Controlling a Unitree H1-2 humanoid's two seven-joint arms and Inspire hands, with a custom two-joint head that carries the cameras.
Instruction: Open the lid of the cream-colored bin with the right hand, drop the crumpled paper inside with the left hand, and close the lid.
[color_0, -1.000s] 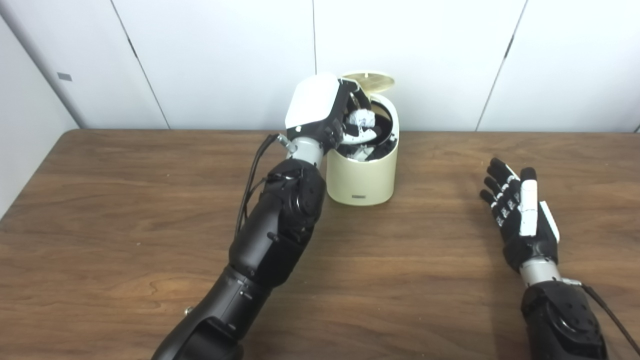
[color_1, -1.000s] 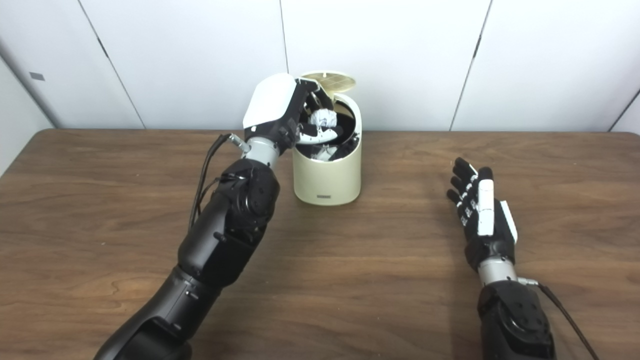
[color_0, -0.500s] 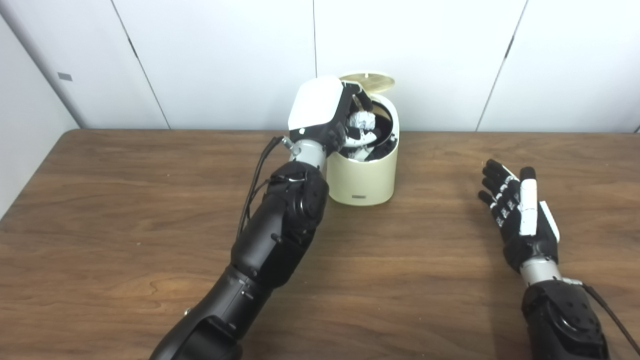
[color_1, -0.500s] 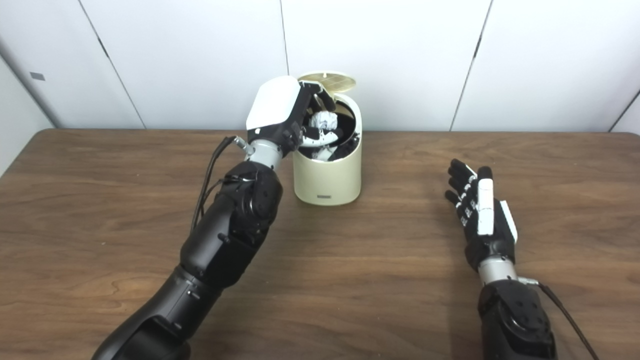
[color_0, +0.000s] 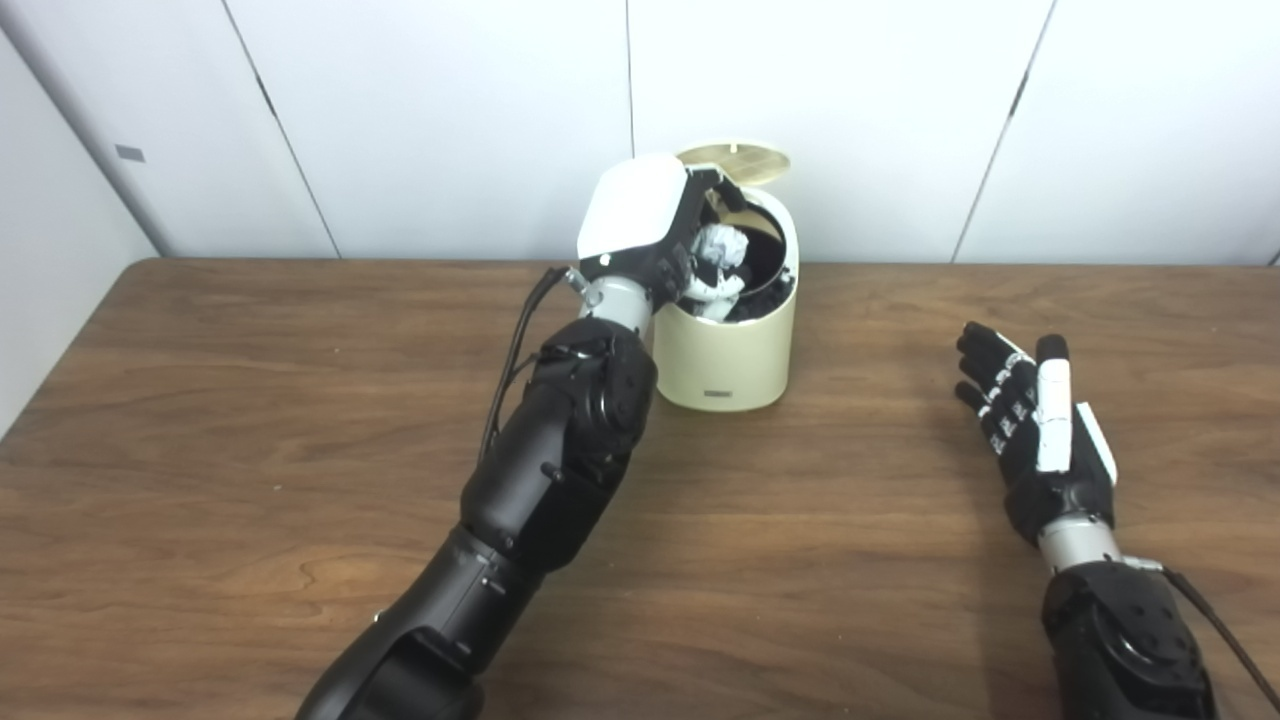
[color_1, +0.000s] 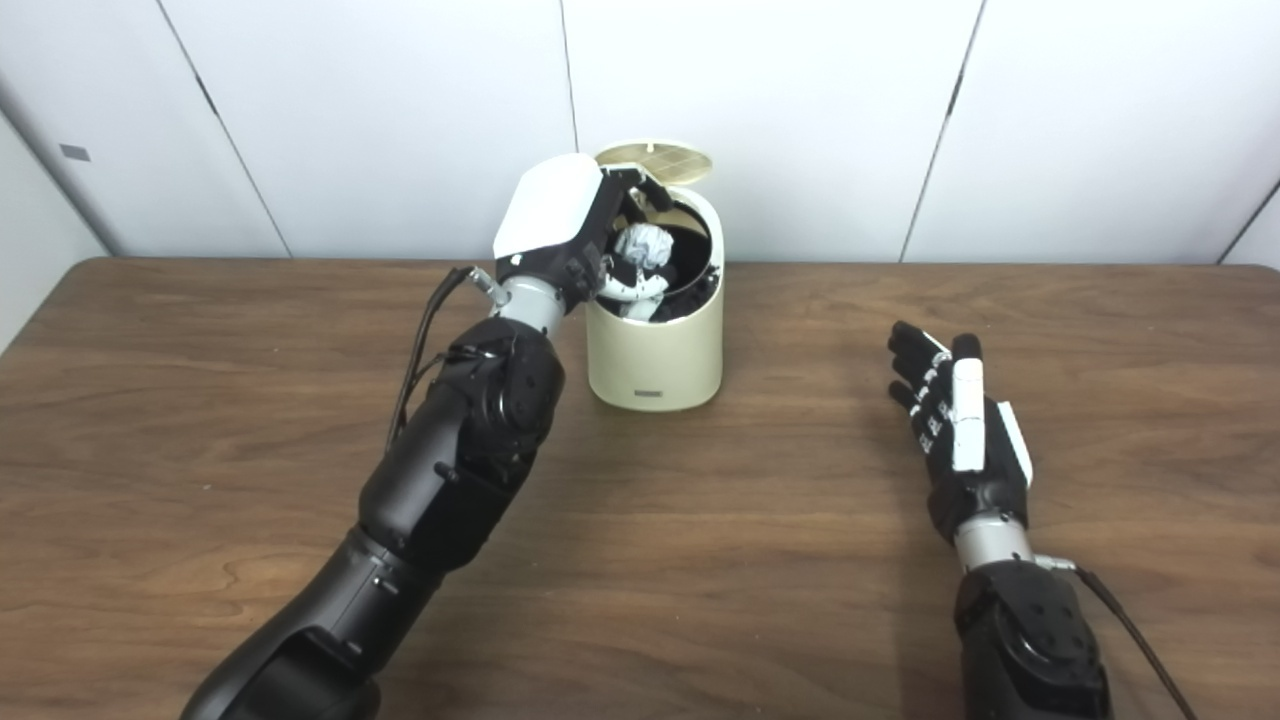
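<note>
The cream-colored bin (color_0: 725, 350) stands at the back middle of the table, with its round lid (color_0: 735, 163) tipped up open at the rear. My left hand (color_0: 650, 225) reaches over the bin's left rim. Its fingers hold the white crumpled paper (color_0: 720, 245) just above the dark opening, loosely. The paper also shows in the right eye view (color_1: 645, 245). My right hand (color_0: 1035, 430) hovers partly open and empty above the table, well to the right of the bin, fingers pointing away from me.
The brown wooden table (color_0: 250, 420) runs to a white panelled wall (color_0: 450, 120) right behind the bin. My left forearm (color_0: 560, 440) stands close against the bin's left side.
My left hand has shifted slightly down over the opening, and its fingers have spread wider around the paper. My right hand has crept a little to the left.
</note>
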